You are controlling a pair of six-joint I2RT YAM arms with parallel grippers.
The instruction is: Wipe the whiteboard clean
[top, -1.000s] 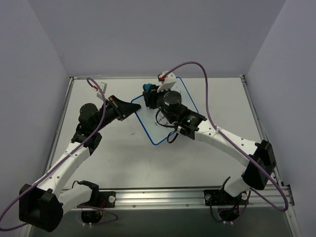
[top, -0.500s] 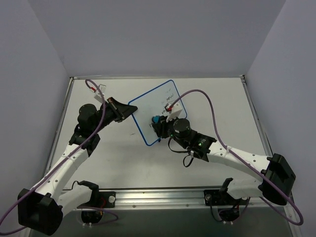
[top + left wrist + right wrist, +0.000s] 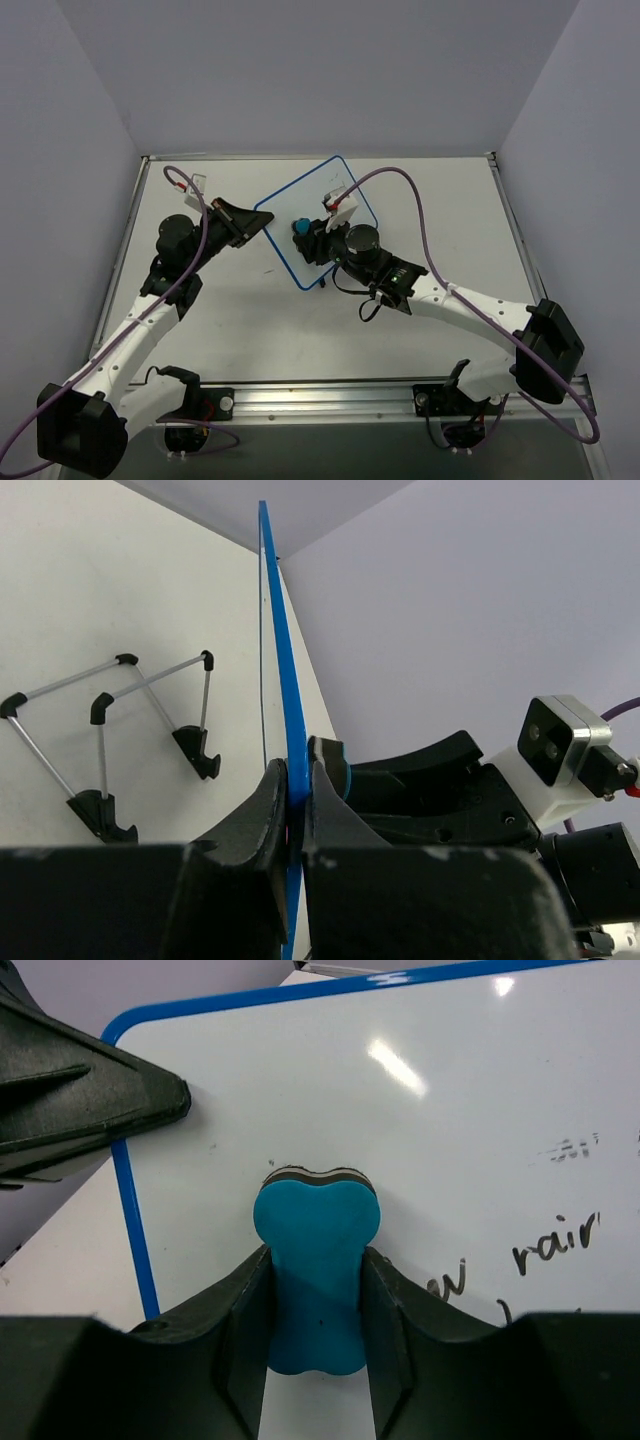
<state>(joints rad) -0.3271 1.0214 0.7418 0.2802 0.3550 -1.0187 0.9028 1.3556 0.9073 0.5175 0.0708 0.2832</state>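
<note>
Whiteboard (image 3: 305, 195) is held up on a tilt over the middle of the table (image 3: 230, 320), pinched at its blue rim by the left gripper (image 3: 262, 223), fingers closed tight on the edge. A blue eraser (image 3: 316, 1215) is clamped in the right gripper (image 3: 315, 1290) and pressed onto the white face near that held corner. Probably best if the pad is laid flush and dragged right across the black writing (image 3: 555, 1248), with pressure light enough that the board isn't twisted out of the pinch.
</note>
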